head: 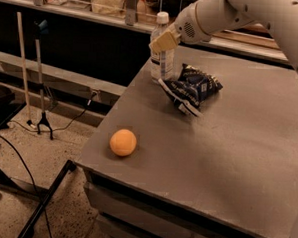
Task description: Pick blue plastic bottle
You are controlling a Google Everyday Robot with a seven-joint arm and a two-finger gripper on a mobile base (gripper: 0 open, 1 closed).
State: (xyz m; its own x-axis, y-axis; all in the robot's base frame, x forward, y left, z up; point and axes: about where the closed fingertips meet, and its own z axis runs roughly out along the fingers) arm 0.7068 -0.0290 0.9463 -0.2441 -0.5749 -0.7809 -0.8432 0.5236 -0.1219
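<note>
At table (237,160) far corner, gripper (164,41) against upright blue plastic bottle (160,66), grip state indeterminable, snack bag (195,87) adjacent, orange ball (123,142) apart.

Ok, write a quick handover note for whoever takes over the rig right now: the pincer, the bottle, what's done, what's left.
Pincer: at the upper part of the blue plastic bottle; grip not confirmed.
Bottle: upright at the table's far left corner, beside the snack bag. Orange ball sits near the front left edge, apart from both.
Done: reach to the bottle.
Left: secure the grasp and lift.
</note>
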